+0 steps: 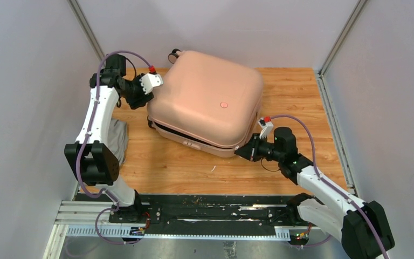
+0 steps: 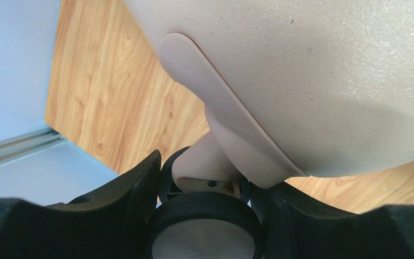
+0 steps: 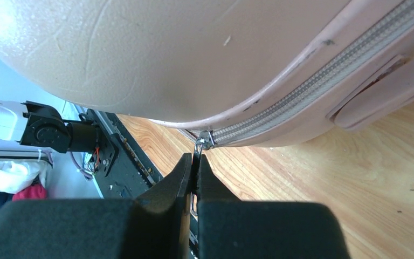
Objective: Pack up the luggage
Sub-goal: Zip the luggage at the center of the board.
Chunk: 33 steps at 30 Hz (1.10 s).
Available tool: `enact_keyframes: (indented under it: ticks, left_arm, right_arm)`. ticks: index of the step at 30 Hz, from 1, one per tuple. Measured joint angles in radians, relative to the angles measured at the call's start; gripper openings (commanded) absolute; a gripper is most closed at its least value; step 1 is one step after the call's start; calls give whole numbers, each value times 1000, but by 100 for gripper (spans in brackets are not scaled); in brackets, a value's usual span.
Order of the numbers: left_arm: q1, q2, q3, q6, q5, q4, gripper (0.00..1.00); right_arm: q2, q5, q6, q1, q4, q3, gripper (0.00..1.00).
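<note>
Beside the luggage [image 1: 205,100], right gripper [image 3: 195,161] apparently pinched on zipper pull [image 3: 201,143].

Robotics lab cell, grey partition walls [image 1: 27,65], wooden table [image 1: 183,167], metal mounting rail [image 1: 194,232]

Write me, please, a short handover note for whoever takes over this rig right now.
Left gripper: closed around the black-tyred wheel at the left corner of the large pale pink hard-shell suitcase, apparently steadying it.
Right gripper: shut on the small metal zipper pull at the near right corner.
Done: shell closed; zipper teeth meshed beyond the pull.
To do: the near seam gapes, so zip it. Crumpled grey cloth lies outside, under the left arm.
</note>
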Motion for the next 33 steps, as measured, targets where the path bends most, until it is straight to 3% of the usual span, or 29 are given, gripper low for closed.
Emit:
enact_keyframes:
  ticks: [10,13,17,21,28,33]
  left_arm:
    - [-1,-32,-13,-68,29,-15,0]
    - [-6,-60,-56,-79,19,5,0]
    - [-12,-92,-105,-76,-33,61,0]
    - [-7,-102,-119,-87,-74,96,0]
    - [-6,-142,-148,-113,-56,90,0]
    - [28,-156,-169,-130,19,55,0]
  right_arm:
    - [-34,-64,13,-44,-5,-24,0]
    - [-16,-40,12,9,3,-21,0]
    - [88,25,-5,175,-14,35,0]
    - [93,74,25,207,5,39,0]
    - [10,117,53,193,6,-12,0]
    - [-137,47,79,40,-22,-75,0]
